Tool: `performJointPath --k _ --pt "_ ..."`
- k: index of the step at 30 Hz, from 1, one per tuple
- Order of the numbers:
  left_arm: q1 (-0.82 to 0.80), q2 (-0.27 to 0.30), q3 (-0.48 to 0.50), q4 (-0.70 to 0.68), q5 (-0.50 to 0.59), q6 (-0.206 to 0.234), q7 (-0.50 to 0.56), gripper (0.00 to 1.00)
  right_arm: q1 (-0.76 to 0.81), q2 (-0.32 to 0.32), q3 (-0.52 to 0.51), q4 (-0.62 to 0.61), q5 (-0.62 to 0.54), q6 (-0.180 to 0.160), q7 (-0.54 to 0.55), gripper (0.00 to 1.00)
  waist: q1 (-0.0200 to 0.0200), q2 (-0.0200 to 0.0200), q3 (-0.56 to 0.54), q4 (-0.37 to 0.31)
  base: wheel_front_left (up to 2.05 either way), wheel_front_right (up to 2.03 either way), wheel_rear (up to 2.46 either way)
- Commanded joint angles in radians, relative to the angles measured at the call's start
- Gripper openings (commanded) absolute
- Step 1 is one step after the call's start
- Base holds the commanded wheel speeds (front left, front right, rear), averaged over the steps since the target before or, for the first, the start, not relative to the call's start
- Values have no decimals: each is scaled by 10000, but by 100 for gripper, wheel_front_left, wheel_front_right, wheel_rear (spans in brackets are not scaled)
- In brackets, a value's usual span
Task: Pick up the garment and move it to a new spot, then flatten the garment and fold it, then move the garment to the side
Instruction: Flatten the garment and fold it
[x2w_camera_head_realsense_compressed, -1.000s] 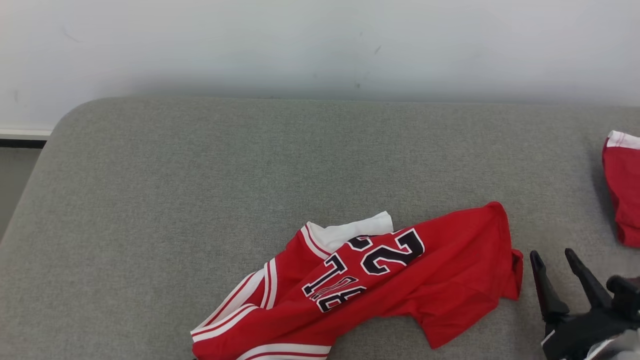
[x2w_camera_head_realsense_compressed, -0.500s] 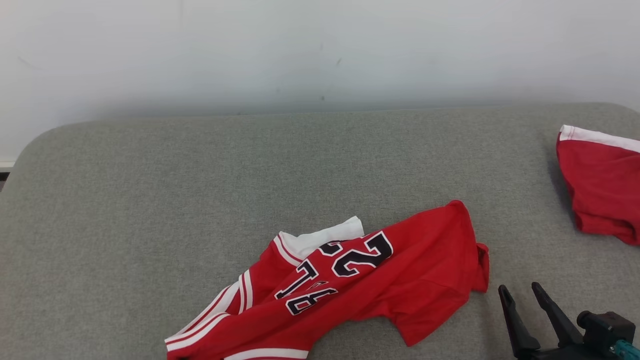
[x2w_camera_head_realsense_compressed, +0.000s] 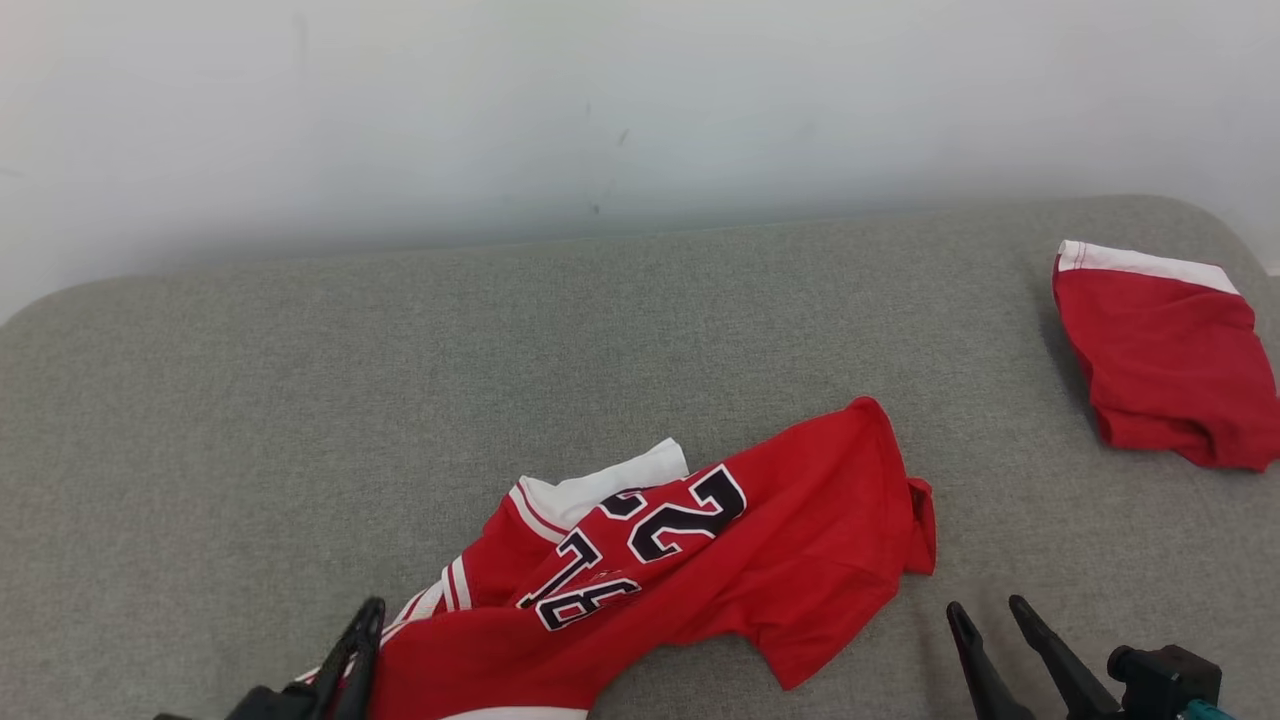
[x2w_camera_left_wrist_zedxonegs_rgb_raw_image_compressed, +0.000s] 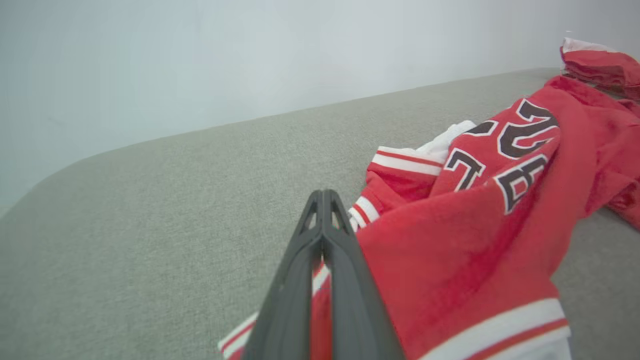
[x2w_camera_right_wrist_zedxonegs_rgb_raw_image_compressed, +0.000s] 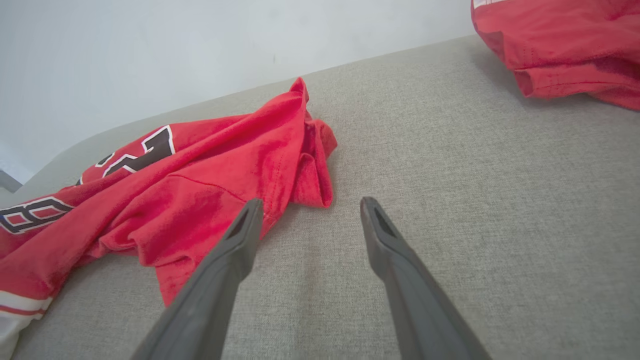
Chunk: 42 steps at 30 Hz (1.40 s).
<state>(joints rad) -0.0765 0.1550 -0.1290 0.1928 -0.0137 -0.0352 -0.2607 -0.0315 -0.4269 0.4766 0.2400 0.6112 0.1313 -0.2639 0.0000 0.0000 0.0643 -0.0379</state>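
The garment (x2w_camera_head_realsense_compressed: 760, 560) is a red jersey with white trim and black numbers, lying crumpled on the grey padded surface (x2w_camera_head_realsense_compressed: 400, 380). My left gripper (x2w_camera_head_realsense_compressed: 368, 612) is at its striped left hem, fingers pressed together. In the left wrist view the left gripper (x2w_camera_left_wrist_zedxonegs_rgb_raw_image_compressed: 323, 195) is shut, with the garment (x2w_camera_left_wrist_zedxonegs_rgb_raw_image_compressed: 475, 225) against its right finger and striped cloth showing between the fingers lower down. My right gripper (x2w_camera_head_realsense_compressed: 990, 610) stands open just right of the jersey. The right wrist view shows the right gripper (x2w_camera_right_wrist_zedxonegs_rgb_raw_image_compressed: 310, 202) empty beside the garment's (x2w_camera_right_wrist_zedxonegs_rgb_raw_image_compressed: 200, 175) bunched right end.
A second red garment (x2w_camera_head_realsense_compressed: 1160, 360) with a white band lies folded at the far right of the surface, also seen as a red bundle (x2w_camera_right_wrist_zedxonegs_rgb_raw_image_compressed: 560, 45) ahead of my right gripper. A pale wall (x2w_camera_head_realsense_compressed: 640, 100) rises behind the surface's rounded far edge.
The head camera has turned, sliding the scene left. My left gripper has come into view at the jersey's hem and shut. The right gripper stays open.
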Motion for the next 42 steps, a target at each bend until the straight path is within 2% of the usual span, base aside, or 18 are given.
performJointPath --k 1,5,6,7,8,14,15,16,18,20,21,22,28,34,38,42 --pt "-97 114 73 -150 90 91 -42 0 -37 30 90 5 91 -12 -17 100 0 0 -6 -23 0 0 0" --pt "-168 155 188 -530 47 215 -42 0 -357 218 514 142 515 -12 -17 100 0 0 54 -39 0 0 0" --pt "-82 127 196 -595 11 255 -42 5 -463 270 613 209 680 -12 -17 100 0 0 91 -25 0 0 0" --pt "16 77 214 -675 -37 283 -42 45 -553 319 721 301 876 -12 -17 100 0 0 128 7 0 0 0" --pt "105 31 225 -777 -81 289 -42 100 -681 365 839 406 1040 -12 -17 100 0 0 165 52 0 0 0" --pt "879 -266 24 -1360 -297 250 -43 100 -1370 500 1355 1585 1875 -12 -14 100 0 0 295 689 0 0 0" --pt "1038 -342 -31 -1459 -309 266 -43 100 -1420 497 1390 1707 1957 -12 -17 94 0 0 298 776 0 0 0" --pt "1192 -392 -55 -1545 -346 311 -43 100 -1467 515 1431 1802 2044 -12 -16 79 0 0 298 826 0 0 0" --pt "1472 -438 -83 -1668 -422 259 -43 100 -1520 523 1466 1933 2156 -12 -16 59 0 0 329 920 0 0 0" --pt "1716 -504 -155 -1725 -476 200 -43 100 -1601 513 1460 2007 2187 -12 -16 31 0 0 358 1004 0 0 0" --pt "1716 -504 -155 -1725 -476 200 -43 100 -1601 513 1460 2007 2187 -12 -16 31 0 0 358 1004 0 0 0" --pt "1816 -538 -169 -1775 -506 231 -43 100 -1639 503 1463 2021 2147 -12 -17 0 0 0 365 1033 0 0 0" --pt "2249 -645 -113 -1660 -678 341 -43 100 -1571 379 1462 1962 1950 -12 -16 0 0 0 415 1094 0 0 0" --pt "2183 -692 115 -765 -1082 383 31 100 -1433 234 1251 1672 1762 -12 -16 0 0 0 643 970 0 0 0" --pt "1915 -745 152 -145 -1586 180 611 100 -1471 222 1182 1532 1706 -12 -16 0 0 0 762 839 0 0 0" --pt "1974 -796 87 321 -1807 308 1577 100 -1531 195 1118 1438 1636 -12 -16 0 0 0 818 745 0 0 0"
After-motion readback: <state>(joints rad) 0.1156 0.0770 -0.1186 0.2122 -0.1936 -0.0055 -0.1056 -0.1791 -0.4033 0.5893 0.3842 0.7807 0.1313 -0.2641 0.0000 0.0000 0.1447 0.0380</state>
